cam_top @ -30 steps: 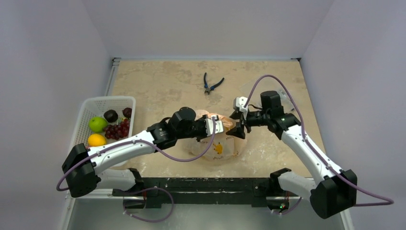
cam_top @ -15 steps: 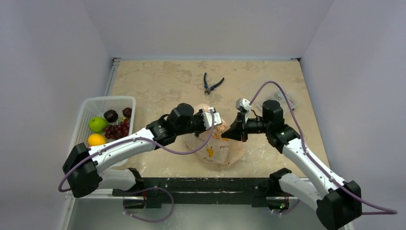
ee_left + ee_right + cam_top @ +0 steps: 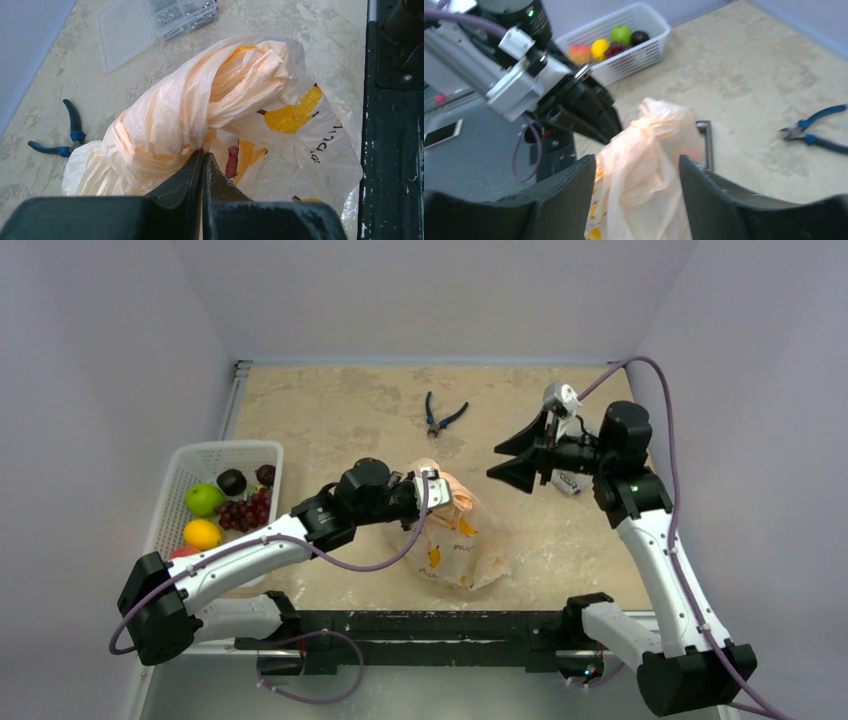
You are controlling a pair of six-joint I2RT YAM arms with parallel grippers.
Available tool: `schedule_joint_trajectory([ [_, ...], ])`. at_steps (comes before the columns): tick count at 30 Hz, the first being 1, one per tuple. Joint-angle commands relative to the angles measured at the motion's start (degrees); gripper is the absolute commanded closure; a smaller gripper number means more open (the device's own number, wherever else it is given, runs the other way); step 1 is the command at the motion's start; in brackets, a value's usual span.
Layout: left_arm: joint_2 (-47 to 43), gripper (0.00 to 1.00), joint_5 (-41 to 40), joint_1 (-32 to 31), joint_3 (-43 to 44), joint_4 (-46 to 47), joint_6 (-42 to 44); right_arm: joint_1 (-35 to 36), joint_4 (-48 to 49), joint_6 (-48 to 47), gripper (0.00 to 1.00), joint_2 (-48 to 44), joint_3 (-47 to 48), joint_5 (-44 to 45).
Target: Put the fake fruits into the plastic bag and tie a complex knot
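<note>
The plastic bag point(image 3: 462, 558) is held up by its top over the marbled table point(image 3: 330, 420), close to the front edge and about midway between the two arms. There is yellow-orange print on the thin film. A reddish shape shows through from the left wrist view, but which fruit it is cannot be told.

The bag's top is gathered into the knot point(image 3: 200, 105) — a thick twisted roll of peach-orange plastic folded over on itself. Whether it is tied fast cannot be told.

The left gripper point(image 3: 432, 490) has its jaws pressed together, pinching the bag film at the base of that roll. Its arm reaches in from the left.

Off to the left, well apart from the bag, is a white mesh basket point(image 3: 225, 448) with fake fruits point(image 3: 240, 510) in it:
- mango point(image 3: 580, 52) at the near end
- yellow-orange citrus point(image 3: 202, 533)
- dark red grape bunch point(image 3: 247, 512)
- green round fruit point(image 3: 203, 499)
- two dark plum-like balls point(image 3: 231, 481) at the far end

The right gripper point(image 3: 520, 455) has its fingers spread wide with nothing between them. It hangs above the table, beyond and right of the bag, clear of it and aimed back toward it.

Farther back, blue-handled pliers point(image 3: 440, 418) lie flat on the table, and a clear parts box point(image 3: 155, 25) sits with its lid open.
</note>
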Motion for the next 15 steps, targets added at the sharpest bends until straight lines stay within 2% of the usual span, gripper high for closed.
schedule_joint_trajectory([
  [1, -0.6, 1.00, 2.4, 0.2, -0.2, 3.9, -2.0, -2.9, -0.9, -0.1, 0.51, 6.3, 4.2, -1.8],
  [3, -0.3, 1.00, 2.6, 0.0, 0.0, 4.1, -2.5, -2.9, -5.9, -8.5, 0.73, 9.3, 3.7, 1.0],
  [5, -0.2, 1.00, 2.7, -0.1, 0.2, 4.1, -2.6, -2.2, -9.3, -14.1, 0.86, 12.4, 2.5, 1.4],
  [6, -0.2, 1.00, 2.7, -0.2, 0.3, 4.1, -2.6, -2.1, -10.4, -15.5, 0.88, 13.8, 1.8, 0.7],
  [10, 0.2, 1.00, 2.8, -0.4, 0.7, 3.9, -2.8, -0.7, -15.7, -23.1, 0.88, 18.3, 0.7, -4.5],
  [15, 1.4, 1.00, 0.6, -0.7, 1.3, 4.0, -3.6, 3.1, -14.4, -23.7, 0.80, 20.0, 0.3, -6.9],
])
